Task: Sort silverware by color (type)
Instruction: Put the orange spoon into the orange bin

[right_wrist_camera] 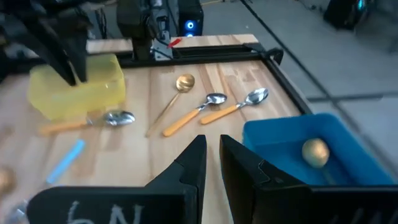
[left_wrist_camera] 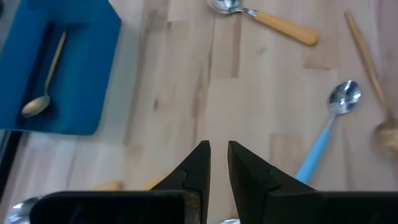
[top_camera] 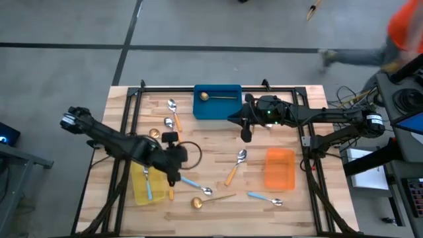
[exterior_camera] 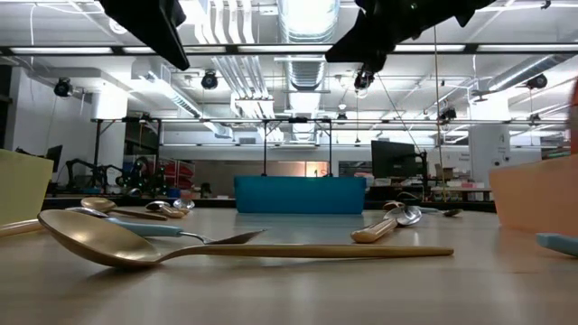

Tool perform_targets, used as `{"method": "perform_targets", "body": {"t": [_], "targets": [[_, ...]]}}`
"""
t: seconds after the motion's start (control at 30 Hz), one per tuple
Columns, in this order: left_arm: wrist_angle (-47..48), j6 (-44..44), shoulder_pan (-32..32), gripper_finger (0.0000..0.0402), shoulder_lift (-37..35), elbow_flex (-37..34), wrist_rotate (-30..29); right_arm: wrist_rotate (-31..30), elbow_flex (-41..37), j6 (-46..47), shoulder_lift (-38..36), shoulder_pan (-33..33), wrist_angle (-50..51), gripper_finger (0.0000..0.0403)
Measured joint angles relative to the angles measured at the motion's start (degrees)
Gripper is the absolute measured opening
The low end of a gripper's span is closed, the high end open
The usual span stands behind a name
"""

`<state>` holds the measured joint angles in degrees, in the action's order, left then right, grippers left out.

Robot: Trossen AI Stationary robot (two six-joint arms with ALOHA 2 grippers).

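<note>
Across the pale wooden slatted worktop [top_camera: 211, 142] the small spoons lie scattered, and only two of them sit in containers. One all-gold thin-handled spoon [top_camera: 216, 97] lies in the blue rectangular plastic bin [top_camera: 198, 109] at the far edge. One spoon with a silver bowl and light-blue handle [top_camera: 147, 182] lies in the yellow rectangular plastic bin [top_camera: 139, 192] at the near left. The orange rectangular plastic bin [top_camera: 279, 168] on the right holds nothing, so we judge the sorting barely begun.

The left gripper [top_camera: 173, 174] hangs beside the yellow bin. Its jaws are drawn nearly together with a thin gap between them, and nothing is between them. We read that spot as chosen because loose pieces lie close by: a second blue-handled spoon [top_camera: 197, 186] just beside it and a gold spoon [top_camera: 210, 200] a little nearer the front edge.

The right gripper [top_camera: 246, 132] hovers off the near right corner of the blue bin, its jaws likewise pinched close and empty. It is near the bin that takes gold pieces and not far from an orange-handled spoon [top_camera: 236, 166] in the middle of the worktop.

Two more orange-handled spoons [top_camera: 174, 114] and another gold spoon [top_camera: 154, 133] wait to the left of the blue bin. A third blue-handled spoon [top_camera: 266, 198] lies in front of the orange bin.
</note>
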<state>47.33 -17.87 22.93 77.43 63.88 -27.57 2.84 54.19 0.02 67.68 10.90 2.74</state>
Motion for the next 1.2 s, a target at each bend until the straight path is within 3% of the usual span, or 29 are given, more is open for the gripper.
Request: {"method": "perform_targets", "body": {"t": [0.23, 0.4, 0.57, 0.8, 1.2], "targets": [[-6.3, 6.4, -3.4, 0.0038, -11.9, -8.5, -0.5, -0.3, 0.0, 15.5, 0.0, 0.0, 1.9, 0.0038], [-10.7, 13.8, -5.7, 0.0038, -19.3, -10.9, -0.9, -6.2, 0.9, 24.8, 0.0, 0.0, 4.8, 0.0038], [-14.3, 21.1, -7.2, 0.0038, -24.0, -11.6, -7.6, -7.8, 2.2, 31.8, 0.0, 0.0, 11.5, 0.0038], [-16.6, 31.5, -7.9, 0.0038, -26.6, -11.6, -18.1, -9.0, 2.4, 41.3, 0.1, 0.0, 16.3, 0.0038], [-17.8, 43.4, -9.4, 0.0038, -26.0, -11.6, -18.9, -6.9, 6.1, 53.4, 10.6, -3.7, 18.4, 0.0038]]}}
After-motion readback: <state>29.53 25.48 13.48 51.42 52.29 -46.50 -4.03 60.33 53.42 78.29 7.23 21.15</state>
